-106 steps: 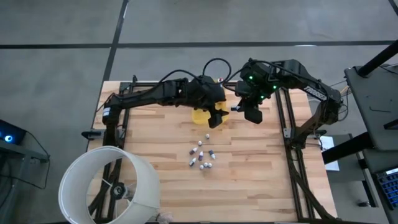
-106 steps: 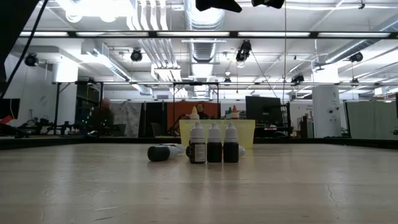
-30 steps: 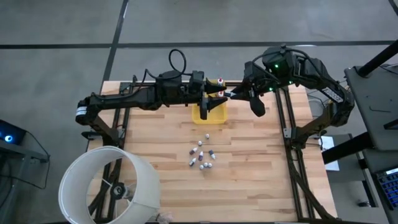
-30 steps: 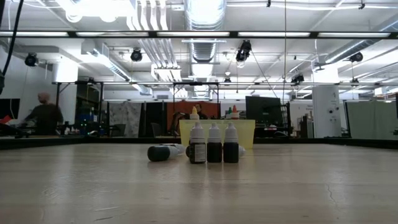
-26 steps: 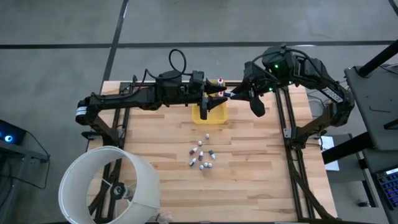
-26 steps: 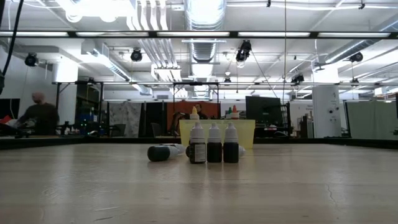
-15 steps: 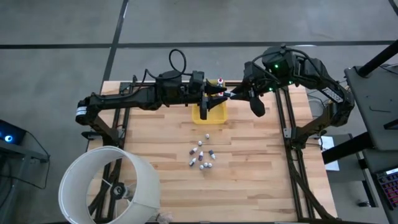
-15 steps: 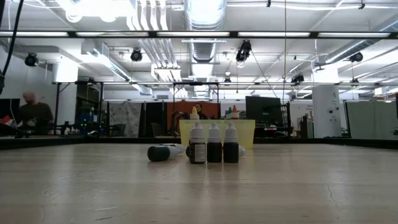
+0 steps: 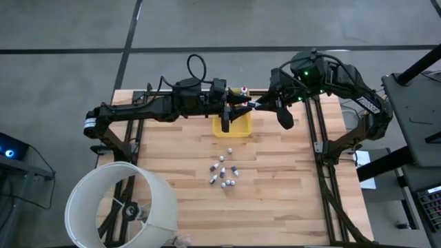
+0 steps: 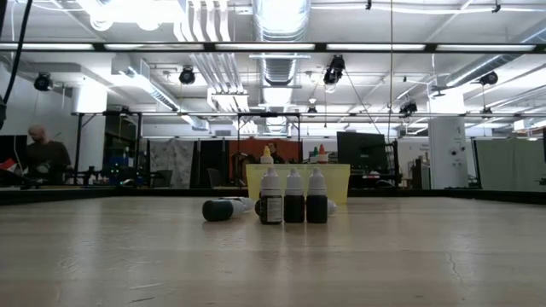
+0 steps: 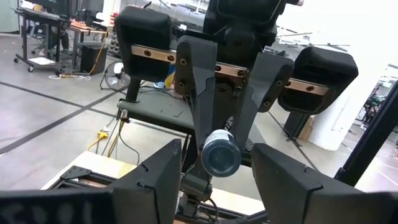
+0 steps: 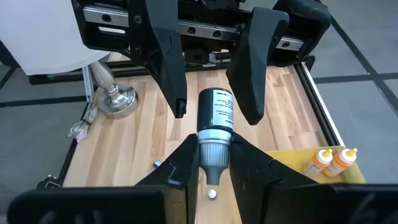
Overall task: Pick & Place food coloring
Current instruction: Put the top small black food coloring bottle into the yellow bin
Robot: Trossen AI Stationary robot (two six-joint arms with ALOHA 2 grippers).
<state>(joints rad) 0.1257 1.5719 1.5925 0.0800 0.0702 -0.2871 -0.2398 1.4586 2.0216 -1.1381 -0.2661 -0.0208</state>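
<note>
A dark food coloring bottle point(image 12: 216, 111) with a white label hangs in the air over the yellow tray point(image 9: 231, 127), between the two grippers. My right gripper point(image 12: 214, 168) is shut on its cap end. My left gripper point(image 11: 214, 186) faces it, open; its fingers point(image 12: 169, 59) stand on either side of the bottle's body, apart from it. The bottle's round base point(image 11: 221, 155) faces the left wrist camera. Several more bottles point(image 9: 224, 172) rest on the table; several of them point(image 10: 294, 198) stand upright and several lie on their sides. My right gripper pinches the bottle by its tapered grey cap end point(image 12: 214, 155) between the two fingers. The fingers come slanting down from the table's right and lie along the bottle. The bottle is lifted clear and lies level, with its base pointing toward my left gripper.
Two orange-capped bottles point(image 12: 333, 160) stand in the yellow tray near the table's far edge. A white lampshade point(image 9: 120, 207) covers the table's near left corner, with its metal base point(image 12: 116, 99) beside it. Bare wood lies to the right of the loose bottles.
</note>
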